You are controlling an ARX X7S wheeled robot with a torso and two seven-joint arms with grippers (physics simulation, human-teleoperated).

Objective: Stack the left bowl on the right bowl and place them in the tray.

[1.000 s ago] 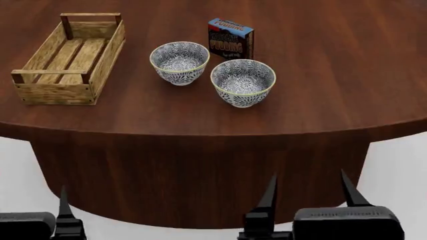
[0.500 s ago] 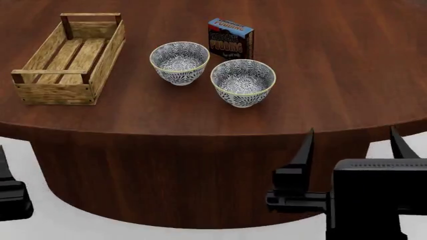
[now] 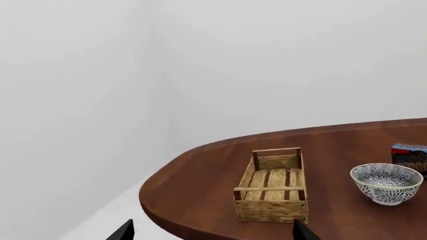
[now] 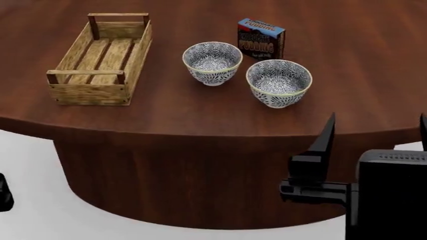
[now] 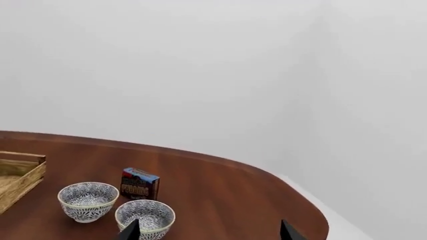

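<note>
Two patterned blue-and-white bowls stand mid-table: the left bowl [image 4: 212,62] [image 5: 87,200] [image 3: 386,182] and, close beside it and nearer me, the right bowl [image 4: 279,82] [image 5: 147,217]. Left of them stands the empty light-wood tray [image 4: 90,92] [image 3: 270,210] [image 5: 20,175]. My right gripper [image 4: 375,132] [image 5: 210,230] hangs open off the table's near edge, in front of the right bowl, holding nothing. My left gripper [image 3: 212,231] is open too, short of the table and facing the tray; the head view shows only a dark bit of that arm at the left edge.
A blue chocolate pudding box [image 4: 261,39] [image 5: 139,184] [image 3: 408,156] stands upright just behind the two bowls. The round dark-wood table [image 4: 200,115] has its curved front edge between my grippers and the objects. White floor and walls surround it.
The right gripper has risen from low in front of the table to the height of its edge. The left arm has slid almost out of the head view. The head view has shifted left.
</note>
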